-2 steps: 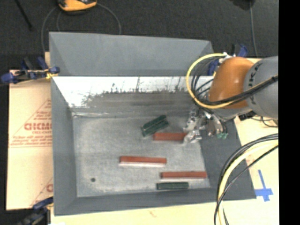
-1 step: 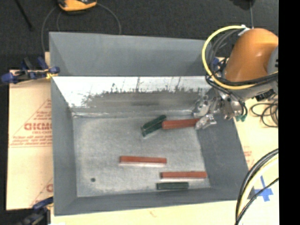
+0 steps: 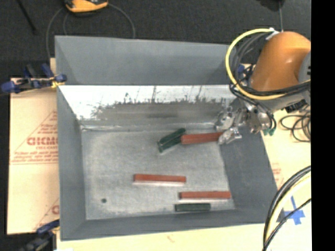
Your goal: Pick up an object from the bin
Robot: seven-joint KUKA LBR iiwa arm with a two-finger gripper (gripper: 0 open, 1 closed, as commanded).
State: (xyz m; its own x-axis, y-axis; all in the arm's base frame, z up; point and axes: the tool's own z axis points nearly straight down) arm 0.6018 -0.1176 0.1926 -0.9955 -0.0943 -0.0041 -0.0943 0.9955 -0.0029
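Note:
My gripper [image 3: 229, 128] is low at the bin's right side, near the back wall. Its tip meets the right end of a red-brown flat bar [image 3: 201, 138] that lies across the back of the floor. A dark green block [image 3: 171, 139] lies tilted against that bar's left end. I cannot make out whether the bar is gripped or only touched.
Nearer the front lie a red bar with a pale edge [image 3: 159, 179], another red bar [image 3: 204, 195] and a dark green bar [image 3: 192, 207] by the front wall. A small dark speck [image 3: 103, 201] sits at the front left. The arm's orange cover and cables hang over the right rim.

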